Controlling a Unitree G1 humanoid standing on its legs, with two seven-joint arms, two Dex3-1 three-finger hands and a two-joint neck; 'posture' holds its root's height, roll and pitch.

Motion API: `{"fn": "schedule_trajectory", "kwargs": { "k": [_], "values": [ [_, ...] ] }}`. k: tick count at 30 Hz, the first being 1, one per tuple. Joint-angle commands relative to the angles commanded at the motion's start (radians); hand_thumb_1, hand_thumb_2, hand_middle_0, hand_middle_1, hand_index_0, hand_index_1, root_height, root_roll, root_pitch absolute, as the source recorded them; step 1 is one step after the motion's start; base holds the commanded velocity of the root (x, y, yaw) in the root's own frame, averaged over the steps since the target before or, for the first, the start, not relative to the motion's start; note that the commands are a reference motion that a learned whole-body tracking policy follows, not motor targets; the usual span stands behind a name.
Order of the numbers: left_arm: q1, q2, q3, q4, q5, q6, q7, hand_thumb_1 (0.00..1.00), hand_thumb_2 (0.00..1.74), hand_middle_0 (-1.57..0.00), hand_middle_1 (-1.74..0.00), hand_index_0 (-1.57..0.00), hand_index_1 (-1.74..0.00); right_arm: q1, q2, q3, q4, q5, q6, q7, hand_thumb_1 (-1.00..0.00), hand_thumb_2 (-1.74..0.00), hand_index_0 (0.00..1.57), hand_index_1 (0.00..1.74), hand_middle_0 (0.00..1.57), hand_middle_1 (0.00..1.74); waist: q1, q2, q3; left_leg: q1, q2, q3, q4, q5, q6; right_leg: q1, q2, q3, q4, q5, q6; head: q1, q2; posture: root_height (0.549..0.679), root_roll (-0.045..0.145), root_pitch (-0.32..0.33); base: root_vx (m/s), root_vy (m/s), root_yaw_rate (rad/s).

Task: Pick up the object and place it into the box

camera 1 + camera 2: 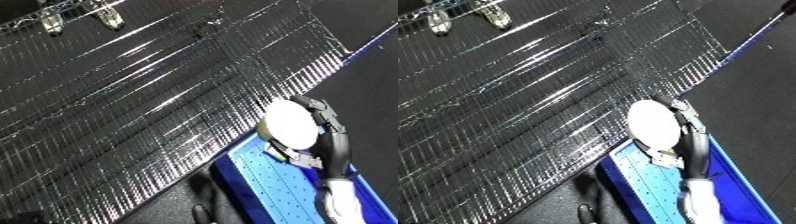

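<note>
Right hand (327,131) curled round white round object (290,124), holding it above far end of blue bin (266,172). Bin floor lies directly below hand. You lower well inside walls, then open fingers; avoid rim.

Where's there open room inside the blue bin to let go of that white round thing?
The right hand holds the white disc-shaped object over the blue bin at its end nearest the wire mesh surface. The bin's light blue floor between its two side walls looks bare below the disc; the forearm crowds the right wall.
</note>
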Motion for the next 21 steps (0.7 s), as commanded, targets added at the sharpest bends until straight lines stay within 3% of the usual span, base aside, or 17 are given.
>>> {"fn": "schedule_trajectory", "kwargs": {
  "k": [8,14,19,21],
  "values": [
    [-0.008,-0.036,-0.013,0.038,-0.010,-0.029,-0.004,1.00,1.74,-1.57,-1.74,-1.57,-1.74,0.067,-0.011,-0.074,0.068,0.078,-0.053,0.026,-0.55,-0.96,0.86,0.96,0.86,0.96,-0.067,0.035,0.000,0.050,0.010,0.036,-0.024,0.030,-0.0176,0.021,0.0001,0.025,-0.018,-0.010,-0.0024,0.083,0.014,0.651,0.097,-0.047,-0.001,0.074,-0.163],
    [-0.014,-0.050,-0.024,0.057,-0.019,-0.044,-0.002,1.00,1.74,-1.57,-1.74,-1.57,-1.74,0.080,-0.024,-0.104,0.137,0.129,-0.074,0.043,-0.25,-0.44,0.39,0.44,0.39,0.44,-0.088,0.057,0.000,0.076,0.007,0.047,-0.055,0.039,-0.0248,0.035,-0.0001,0.037,-0.043,-0.009,-0.0016,0.115,0.015,0.653,0.101,-0.047,0.002,0.048,-0.047],
    [-0.017,-0.056,-0.039,0.061,-0.028,-0.046,0.003,1.00,1.74,-1.57,-1.74,-1.57,-1.74,0.076,-0.028,-0.111,0.172,0.144,-0.079,0.049,0.00,0.00,0.00,0.00,0.00,0.00,-0.088,0.070,0.000,0.082,0.001,0.043,-0.067,0.041,-0.0270,0.042,-0.0019,0.041,-0.054,-0.005,-0.0027,0.119,0.019,0.654,0.104,-0.047,-0.006,0.024,0.048],
    [-0.019,-0.057,-0.043,0.063,-0.032,-0.046,0.005,1.00,1.74,-1.57,-1.74,-1.57,-1.74,0.074,-0.028,-0.108,0.178,0.143,-0.079,0.047,0.00,0.00,0.00,0.00,0.00,0.00,-0.086,0.072,0.000,0.082,-0.001,0.041,-0.071,0.043,-0.0270,0.042,-0.0028,0.041,-0.058,-0.003,-0.0029,0.113,0.016,0.654,0.105,-0.046,-0.015,0.023,0.056]
  ]
}}
